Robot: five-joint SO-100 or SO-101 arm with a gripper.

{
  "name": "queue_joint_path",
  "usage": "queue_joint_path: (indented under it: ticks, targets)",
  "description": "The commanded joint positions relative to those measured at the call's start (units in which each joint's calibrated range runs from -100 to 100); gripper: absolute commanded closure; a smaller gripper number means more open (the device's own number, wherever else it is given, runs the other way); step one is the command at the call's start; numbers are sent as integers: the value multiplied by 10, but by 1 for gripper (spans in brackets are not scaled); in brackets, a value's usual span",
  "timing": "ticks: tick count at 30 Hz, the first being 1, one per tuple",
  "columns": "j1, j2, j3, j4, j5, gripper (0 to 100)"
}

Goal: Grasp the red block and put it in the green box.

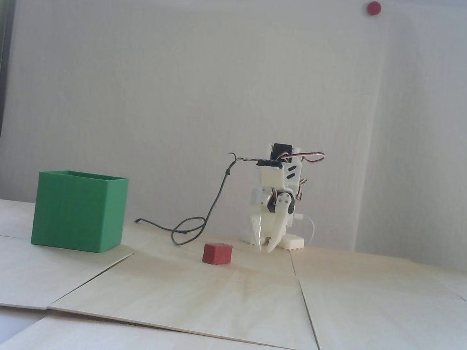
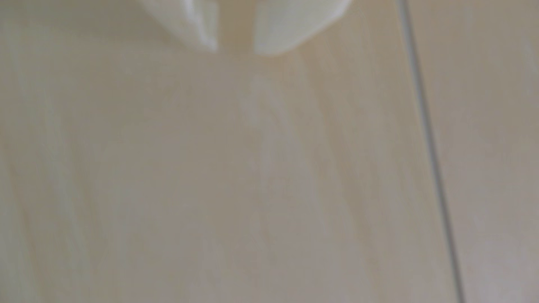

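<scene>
In the fixed view the red block (image 1: 217, 253) lies on the pale wooden table, in the middle. The green box (image 1: 79, 210) stands upright to its left, open side up. The white arm is folded low at the back, and my gripper (image 1: 264, 247) points down at the table, behind and to the right of the block and apart from it. In the wrist view my gripper (image 2: 236, 51) enters from the top edge, blurred, with a narrow gap between its white fingertips (image 2: 277, 35) and bare wood showing through. That view shows neither the block nor the box.
A dark cable (image 1: 188, 230) loops on the table between the box and the arm. The table is made of wooden panels with seams (image 2: 431, 145). A white wall stands behind, with small round dots (image 1: 373, 8) near its top.
</scene>
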Motion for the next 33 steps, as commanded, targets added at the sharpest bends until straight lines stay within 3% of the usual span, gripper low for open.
queue_joint_path:
  ticks: [1, 7, 11, 19, 24, 33]
  targets:
    - [-88, -12, 5, 16, 1, 97]
    - [-113, -14, 4, -52, -8, 97]
    - [-95, -9, -29, -132, -53, 96]
    - [-132, 25, -133, -103, -75, 96]
    - [-147, 201, -258, -130, -112, 96]
    - [-85, 566, -561, -99, -111, 96]
